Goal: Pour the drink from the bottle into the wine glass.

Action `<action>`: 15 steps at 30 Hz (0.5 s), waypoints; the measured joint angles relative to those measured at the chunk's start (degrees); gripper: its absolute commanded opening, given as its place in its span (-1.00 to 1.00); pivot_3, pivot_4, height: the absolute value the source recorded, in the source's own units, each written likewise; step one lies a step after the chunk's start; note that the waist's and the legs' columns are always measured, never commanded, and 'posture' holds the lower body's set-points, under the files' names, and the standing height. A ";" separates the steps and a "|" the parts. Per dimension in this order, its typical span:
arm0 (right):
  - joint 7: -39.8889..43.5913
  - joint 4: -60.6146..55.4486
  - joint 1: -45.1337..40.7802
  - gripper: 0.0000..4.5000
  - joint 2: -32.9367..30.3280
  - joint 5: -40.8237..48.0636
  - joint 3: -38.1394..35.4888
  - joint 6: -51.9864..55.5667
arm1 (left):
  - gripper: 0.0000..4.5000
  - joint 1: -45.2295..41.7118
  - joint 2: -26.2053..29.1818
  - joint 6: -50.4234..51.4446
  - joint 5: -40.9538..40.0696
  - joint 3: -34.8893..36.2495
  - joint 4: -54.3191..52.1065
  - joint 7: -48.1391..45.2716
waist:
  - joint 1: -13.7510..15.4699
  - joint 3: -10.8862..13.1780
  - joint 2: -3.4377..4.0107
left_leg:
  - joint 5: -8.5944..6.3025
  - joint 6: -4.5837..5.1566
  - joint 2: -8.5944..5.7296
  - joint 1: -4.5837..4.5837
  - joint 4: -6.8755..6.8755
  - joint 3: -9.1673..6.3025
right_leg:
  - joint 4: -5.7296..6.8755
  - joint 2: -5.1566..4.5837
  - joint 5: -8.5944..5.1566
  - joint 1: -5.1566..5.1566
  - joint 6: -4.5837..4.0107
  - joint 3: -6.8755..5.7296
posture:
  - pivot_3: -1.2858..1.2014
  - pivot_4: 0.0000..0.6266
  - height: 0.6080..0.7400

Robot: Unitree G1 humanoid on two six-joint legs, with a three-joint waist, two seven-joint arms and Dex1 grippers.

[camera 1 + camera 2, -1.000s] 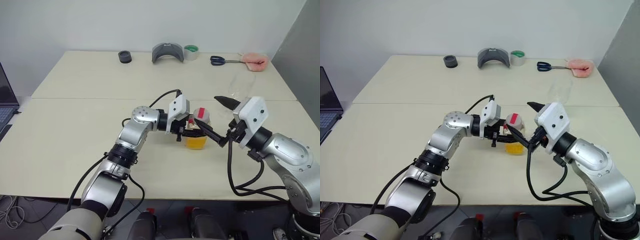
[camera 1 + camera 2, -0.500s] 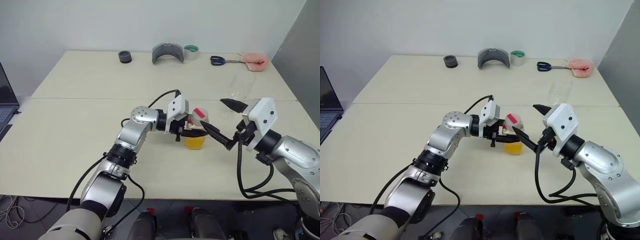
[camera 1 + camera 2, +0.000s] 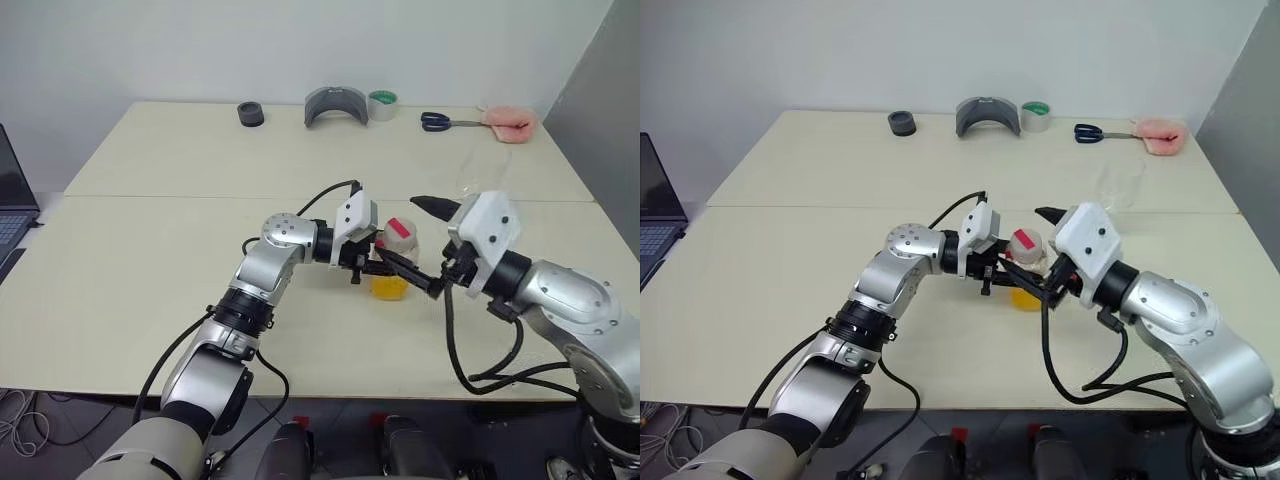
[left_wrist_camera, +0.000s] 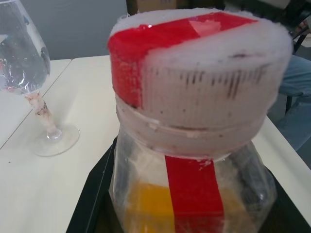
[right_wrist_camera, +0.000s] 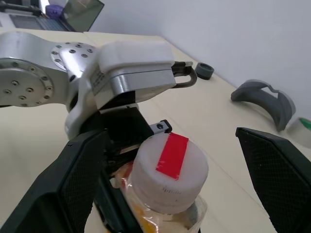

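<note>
The bottle (image 3: 397, 255) stands upright on the table near its middle, with a white cap (image 5: 170, 165) marked by a red strip and the orange drink (image 3: 390, 288) low inside it. My left gripper (image 3: 373, 264) reaches in from the left and is shut on the bottle's body. My right gripper (image 3: 398, 230) comes from the right, open wide, one finger on each side of the cap and not touching it. The wine glass (image 3: 480, 175) stands further back to the right, and its bowl (image 4: 22, 58) looks empty.
Along the table's (image 3: 150, 270) far edge lie a black round object (image 3: 250, 113), a grey curved piece (image 3: 335, 103), a green tape roll (image 3: 381, 103), scissors (image 3: 440, 121) and a pink object (image 3: 510, 122). A laptop (image 3: 10, 205) sits off the left side.
My right gripper swung out to the right, then came back left, so its open fingers now straddle the bottle's cap. The left gripper and the bottle stayed put.
</note>
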 measured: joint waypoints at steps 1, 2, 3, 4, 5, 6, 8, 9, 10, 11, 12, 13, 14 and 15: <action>-0.09 0.23 -0.04 1.00 0.39 -0.47 0.00 -0.44 | -0.20 0.00 0.01 0.00 0.00 0.00 0.00 0.00 | 0.00 0.00 0.00 | 0.00 0.00 0.00 -0.01 -0.01 0.00 | -0.02 0.00 0.00 0.00 0.00 -0.01 | 0.03 -0.52 1.00; -0.12 0.47 -0.05 1.00 0.74 -0.89 0.01 -0.73 | -0.20 0.00 0.00 0.00 0.00 0.00 0.00 0.00 | 0.01 0.00 0.00 | 0.00 0.00 0.01 -0.01 -0.01 -0.01 | -0.03 0.00 0.00 0.00 0.00 -0.01 | 0.03 -0.52 1.00; -0.20 0.67 -0.04 1.00 1.00 -1.34 0.01 -0.94 | -0.20 0.00 -0.01 0.00 0.00 0.00 0.00 0.01 | 0.01 0.00 0.00 | 0.00 0.00 0.00 -0.01 -0.01 0.00 | -0.03 0.00 0.00 0.00 0.00 -0.01 | 0.03 -0.52 1.00; -0.31 0.74 -0.04 1.00 1.13 -1.80 0.00 -1.25 | -0.20 0.00 -0.01 0.00 0.00 0.00 0.00 0.02 | 0.01 0.00 0.00 | 0.00 0.00 0.00 -0.01 -0.01 0.00 | -0.03 -0.01 0.00 0.00 0.00 -0.01 | 0.03 -0.52 1.00; -0.34 0.74 -0.03 1.00 1.16 -1.93 -0.01 -1.41 | -0.20 0.00 -0.01 0.00 0.00 0.00 0.00 0.02 | 0.01 0.00 0.00 | 0.00 0.00 0.00 -0.01 -0.01 -0.01 | -0.03 0.00 0.00 0.00 0.00 -0.01 | 0.03 -0.52 1.00; -0.34 0.74 0.00 1.00 1.17 -2.02 -0.03 -1.46 | -0.20 0.00 -0.01 0.00 0.00 0.00 0.00 0.02 | 0.01 0.00 0.00 | 0.00 0.00 0.00 -0.01 -0.01 0.00 | -0.03 -0.01 0.00 0.00 0.00 -0.01 | 0.03 -0.52 1.00; -0.33 0.79 0.29 1.00 1.10 -2.45 -0.14 -1.48 | -0.20 0.00 0.01 0.00 0.00 0.00 0.00 0.02 | 0.01 0.00 0.00 | 0.00 0.00 0.00 -0.01 -0.01 -0.01 | -0.02 0.00 0.00 0.00 0.00 -0.02 | 0.03 -0.52 1.00; -0.32 0.86 0.43 1.00 1.01 -2.61 -0.23 -1.49 | -0.20 0.00 0.01 0.00 0.00 0.00 0.00 0.01 | 0.01 0.00 0.00 | 0.00 0.00 0.00 -0.01 -0.01 -0.01 | -0.02 0.00 0.00 0.00 0.00 -0.02 | 0.03 -0.52 1.00; -0.31 0.90 0.68 1.00 0.93 -2.96 -0.33 -1.50 | -0.20 0.00 0.01 0.00 0.00 0.00 0.00 0.01 | 0.01 0.00 0.00 | 0.00 0.00 0.01 -0.01 -0.01 -0.01 | -0.01 0.00 0.00 0.00 0.00 -0.02 | 0.03 -0.52 1.00; -0.31 0.95 1.01 1.00 0.86 -3.10 -0.40 -1.50 | -0.20 0.00 0.02 0.00 0.00 0.00 0.00 0.00 | 0.01 0.00 0.00 | 0.00 0.00 0.01 -0.01 -0.01 -0.01 | -0.01 0.00 0.00 0.00 0.00 -0.02 | 0.03 -0.52 1.00; -0.29 0.98 1.42 1.00 0.84 -3.16 -0.50 -1.50 | -0.20 0.00 0.03 0.00 0.00 0.00 0.00 0.00 | 0.02 0.00 0.00 | 0.00 0.00 0.01 -0.01 -0.01 -0.01 | 0.00 0.00 0.00 0.00 0.00 -0.02 | 0.03 -0.52 1.00; -0.22 1.04 1.76 1.00 0.83 -3.19 -0.73 -1.49 | -0.20 0.00 0.04 0.00 0.00 0.00 0.00 -0.02 | 0.01 0.00 0.00 | 0.00 0.00 0.01 -0.01 -0.01 -0.01 | 0.00 0.00 0.00 0.00 0.00 -0.02 | 0.03 -0.52 1.00; -0.10 1.06 1.88 1.00 0.77 -3.23 -0.96 -1.50 | -0.20 0.00 0.06 0.00 0.00 0.00 0.00 -0.02 | 0.00 0.00 0.00 | 0.00 0.00 0.00 -0.01 0.00 0.00 | 0.00 0.00 0.00 0.00 0.00 -0.01 | 0.03 -0.52 1.00; 0.06 1.04 1.94 1.00 0.76 -3.15 -1.22 -1.49 | -0.20 -0.01 0.05 0.00 0.00 0.00 0.00 0.00 | -0.01 0.00 0.00 | 0.00 0.00 0.01 -0.01 0.00 0.00 | 0.00 0.00 0.00 0.00 0.00 -0.01 | 0.03 -0.52 1.00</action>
